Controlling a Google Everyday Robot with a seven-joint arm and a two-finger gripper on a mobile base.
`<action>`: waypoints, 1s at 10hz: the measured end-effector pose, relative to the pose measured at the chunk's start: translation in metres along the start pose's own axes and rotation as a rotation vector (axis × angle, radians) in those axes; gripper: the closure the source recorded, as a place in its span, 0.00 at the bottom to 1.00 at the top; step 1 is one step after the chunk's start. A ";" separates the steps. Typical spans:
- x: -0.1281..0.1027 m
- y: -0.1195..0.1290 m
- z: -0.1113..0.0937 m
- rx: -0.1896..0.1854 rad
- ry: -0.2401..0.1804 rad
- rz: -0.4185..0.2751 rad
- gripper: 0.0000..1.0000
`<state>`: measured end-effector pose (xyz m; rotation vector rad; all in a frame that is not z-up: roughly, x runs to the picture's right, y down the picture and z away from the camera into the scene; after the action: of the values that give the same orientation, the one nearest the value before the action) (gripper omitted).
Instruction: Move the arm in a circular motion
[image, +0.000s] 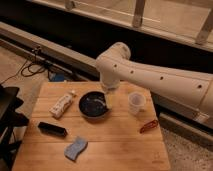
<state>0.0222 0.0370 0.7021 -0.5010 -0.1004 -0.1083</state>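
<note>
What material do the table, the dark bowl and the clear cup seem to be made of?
Table: wood, matte, with visible plank seams. Bowl: dark and glossy, perhaps ceramic or plastic, judging by its highlights. Cup: translucent, probably plastic. The arm looks like smooth cream plastic; its gripper hangs over the bowl.

The arm (150, 75) is showing a smooth, cream-white plastic-looking shell with a soft sheen, and its gripper (106, 100) is hanging over the dark, glossy bowl (94, 105). The table (120, 140) is looking like matt, pale wood with visible plank grain. The cup (136, 102) is appearing translucent plastic, the blue sponge (75, 148) soft and porous.
</note>
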 end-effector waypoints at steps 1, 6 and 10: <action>0.010 0.015 0.003 -0.026 0.022 0.018 0.20; 0.123 0.058 -0.001 -0.073 0.173 0.223 0.20; 0.210 0.022 -0.005 -0.055 0.232 0.429 0.20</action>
<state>0.2326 0.0371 0.7135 -0.5515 0.2377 0.2509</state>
